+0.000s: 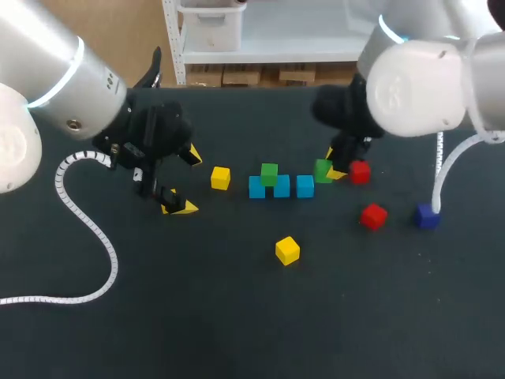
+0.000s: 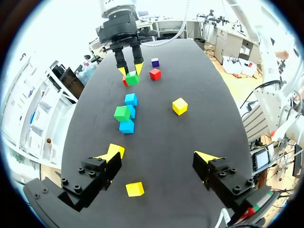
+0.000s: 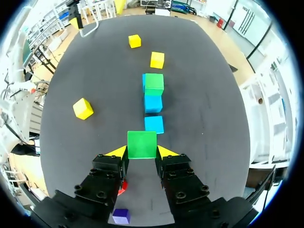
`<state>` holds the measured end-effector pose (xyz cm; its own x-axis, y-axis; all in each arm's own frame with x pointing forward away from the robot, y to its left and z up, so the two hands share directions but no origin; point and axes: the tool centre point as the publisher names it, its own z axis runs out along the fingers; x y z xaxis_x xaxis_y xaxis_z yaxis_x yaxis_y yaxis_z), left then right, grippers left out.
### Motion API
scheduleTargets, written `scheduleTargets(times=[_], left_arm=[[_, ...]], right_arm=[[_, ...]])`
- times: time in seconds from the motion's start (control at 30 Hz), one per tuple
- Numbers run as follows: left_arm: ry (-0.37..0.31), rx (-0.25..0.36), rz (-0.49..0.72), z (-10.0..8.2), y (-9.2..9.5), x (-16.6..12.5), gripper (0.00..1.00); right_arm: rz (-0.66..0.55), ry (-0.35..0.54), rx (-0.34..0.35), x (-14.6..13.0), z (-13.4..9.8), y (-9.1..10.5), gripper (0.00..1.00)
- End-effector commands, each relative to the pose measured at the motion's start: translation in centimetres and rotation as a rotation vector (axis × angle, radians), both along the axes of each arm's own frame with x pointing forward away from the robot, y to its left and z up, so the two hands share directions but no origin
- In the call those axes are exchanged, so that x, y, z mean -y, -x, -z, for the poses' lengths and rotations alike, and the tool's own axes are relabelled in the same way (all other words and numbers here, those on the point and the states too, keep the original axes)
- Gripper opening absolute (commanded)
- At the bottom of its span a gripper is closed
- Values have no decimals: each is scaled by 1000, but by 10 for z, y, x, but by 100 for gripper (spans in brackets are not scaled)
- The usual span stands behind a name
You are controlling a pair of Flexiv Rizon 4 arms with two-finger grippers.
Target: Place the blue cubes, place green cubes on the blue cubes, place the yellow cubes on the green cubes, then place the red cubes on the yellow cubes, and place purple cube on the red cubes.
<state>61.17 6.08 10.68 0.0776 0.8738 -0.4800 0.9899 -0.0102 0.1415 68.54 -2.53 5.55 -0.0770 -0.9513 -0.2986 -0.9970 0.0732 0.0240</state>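
Observation:
Three blue cubes [image 1: 282, 188] lie in a row mid-table, and a green cube [image 1: 269, 174] rests on top of the row toward its left end. My right gripper [image 1: 330, 167] is shut on a second green cube [image 3: 141, 144], held just off the row's right end next to the last blue cube [image 3: 154, 124]. Two red cubes [image 1: 360, 172] [image 1: 373, 215] and a purple cube [image 1: 427, 215] lie further right. My left gripper [image 1: 185, 181] stands wide open at the left, with one yellow cube [image 2: 135, 189] beneath it between the fingers and another yellow cube [image 1: 220, 178] just ahead.
A third yellow cube [image 1: 287, 250] lies alone on the dark table [image 1: 237, 316] in front of the blue row. My left arm's white cable [image 1: 87, 229] loops over the table's left part.

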Motion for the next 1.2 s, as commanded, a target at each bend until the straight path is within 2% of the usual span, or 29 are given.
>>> scheduleTargets(times=[0.03,0.23,0.73,1.2], left_arm=[[0,0,1,0,-1,0,100],[0,0,1,0,-1,0,100],[0,0,1,0,-1,0,100],[0,0,1,0,-1,0,100]], right_arm=[[4,17,2,-9,2,-3,0],[-1,74,19,-17,-1,-10,0],[-24,95,44,-44,10,-21,0],[-18,140,50,-45,16,-21,0]])
